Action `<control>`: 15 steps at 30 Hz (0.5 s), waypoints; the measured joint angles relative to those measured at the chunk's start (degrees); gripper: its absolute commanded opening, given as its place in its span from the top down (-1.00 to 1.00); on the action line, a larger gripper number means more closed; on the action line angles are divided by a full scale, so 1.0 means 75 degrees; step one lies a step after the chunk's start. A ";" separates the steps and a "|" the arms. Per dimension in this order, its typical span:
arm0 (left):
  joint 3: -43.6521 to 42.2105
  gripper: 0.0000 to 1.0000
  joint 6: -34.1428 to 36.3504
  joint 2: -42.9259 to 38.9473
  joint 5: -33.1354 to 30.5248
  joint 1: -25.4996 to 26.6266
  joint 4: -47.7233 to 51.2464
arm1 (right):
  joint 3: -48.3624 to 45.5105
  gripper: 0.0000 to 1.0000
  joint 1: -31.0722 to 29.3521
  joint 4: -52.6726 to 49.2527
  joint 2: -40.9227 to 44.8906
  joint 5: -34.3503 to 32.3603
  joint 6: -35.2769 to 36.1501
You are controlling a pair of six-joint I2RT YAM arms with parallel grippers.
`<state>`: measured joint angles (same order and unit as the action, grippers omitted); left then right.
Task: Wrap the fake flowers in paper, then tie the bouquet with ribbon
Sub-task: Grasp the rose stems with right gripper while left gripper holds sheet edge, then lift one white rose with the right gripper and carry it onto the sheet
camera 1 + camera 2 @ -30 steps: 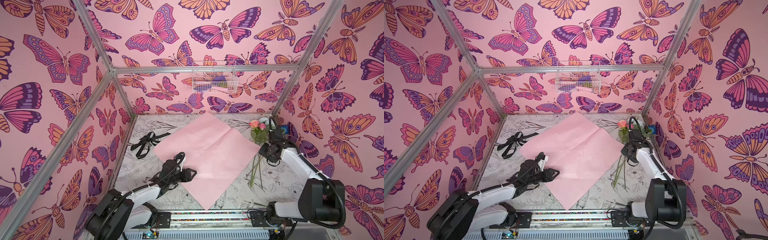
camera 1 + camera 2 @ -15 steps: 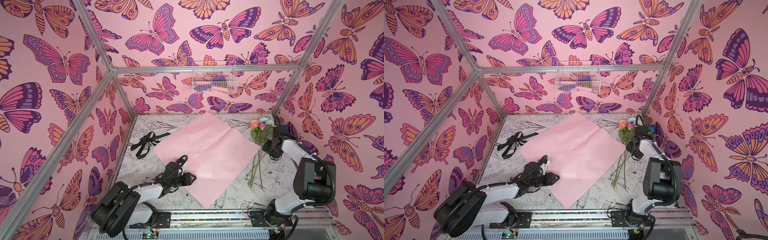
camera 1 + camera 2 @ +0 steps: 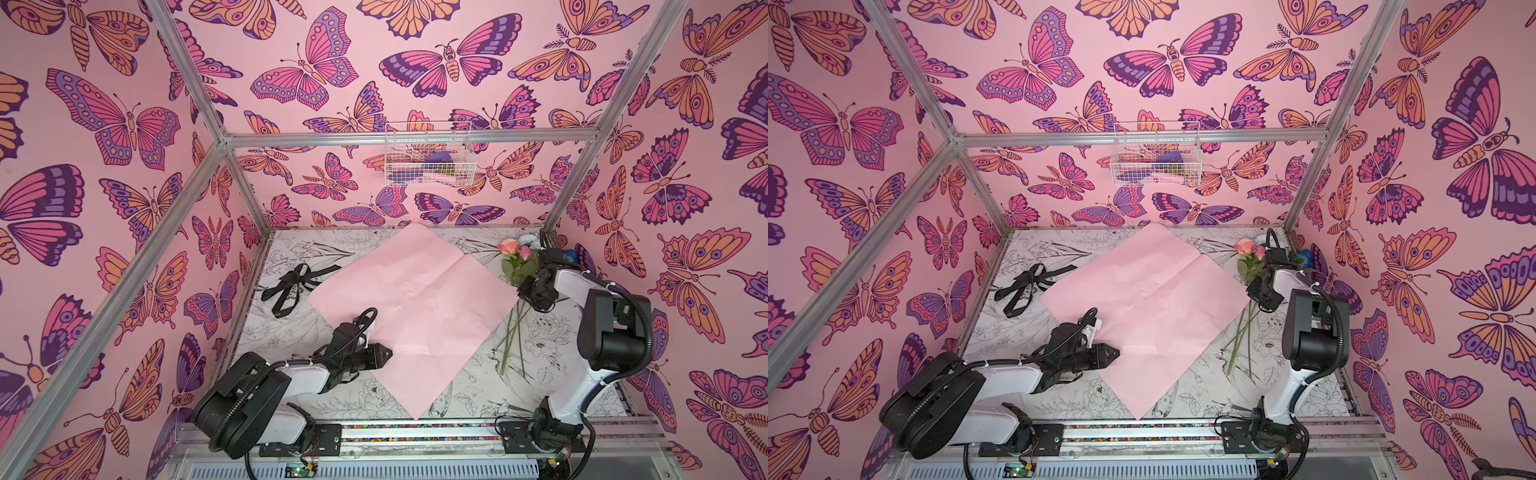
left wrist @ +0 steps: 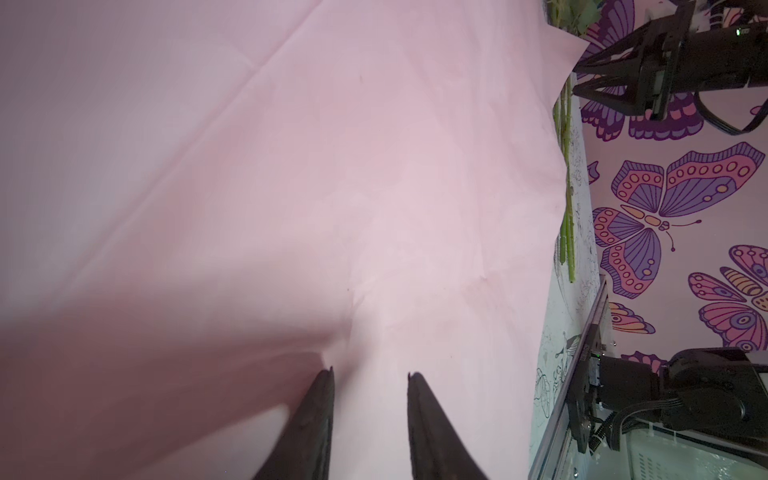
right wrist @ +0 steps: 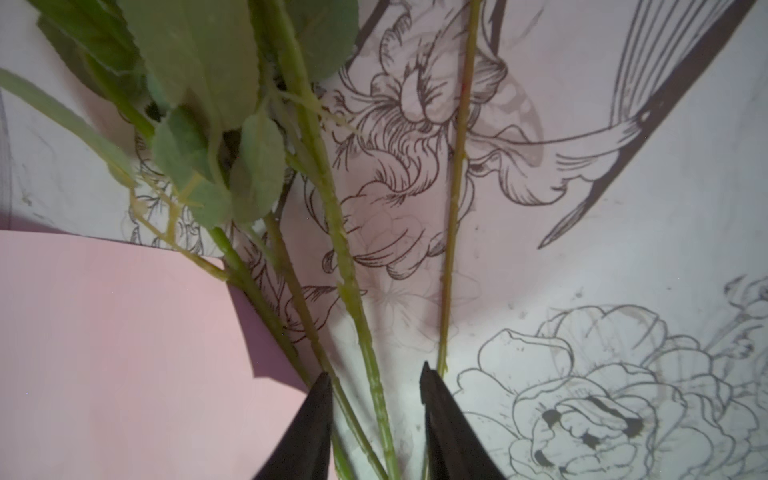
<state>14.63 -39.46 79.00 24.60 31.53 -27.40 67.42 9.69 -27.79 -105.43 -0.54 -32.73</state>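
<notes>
The bouquet of fake flowers [image 3: 515, 268] lies on the bench [image 3: 286, 332] along its right side, blooms toward the back corner, stems toward the front, just beside the right corner of the pink paper sheet [image 3: 415, 299]. The right hand [image 5: 374, 372] is released, jaws parted astride several stems; one thin stem lies outside them. The left hand [image 4: 370, 372] is released too, its tips at the paper's front-left edge. A black ribbon [image 3: 295, 282] lies well apart, back left.

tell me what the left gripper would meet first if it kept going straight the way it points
The paper: the left gripper points low across the sheet, tips seemingly at or just above it, though depth is unclear. Past the paper, the bouquet stems lie roughly in line.
</notes>
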 measured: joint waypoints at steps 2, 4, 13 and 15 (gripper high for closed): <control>0.0000 0.38 0.0000 0.0009 -0.0003 0.0000 0.0000 | 0.0017 0.40 0.0000 0.0012 -0.0108 -0.0003 0.0000; 0.0000 0.39 -0.0003 0.0029 -0.0003 0.0000 -0.0009 | 0.0020 0.52 0.0000 0.0026 -0.0207 0.0000 0.0000; 0.0000 0.46 0.0000 0.0058 0.0003 -0.0003 -0.0009 | 0.0146 1.00 0.0003 0.0000 -0.0344 -0.0044 0.0181; 0.0000 0.51 0.0003 0.0102 0.0009 -0.0003 -0.0032 | 0.0192 1.00 0.0003 -0.0032 -0.0341 -0.0067 0.0216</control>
<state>14.63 -39.44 79.77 24.67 31.51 -27.64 68.86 9.72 -28.03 -107.98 -1.04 -31.11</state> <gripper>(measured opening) 0.262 0.072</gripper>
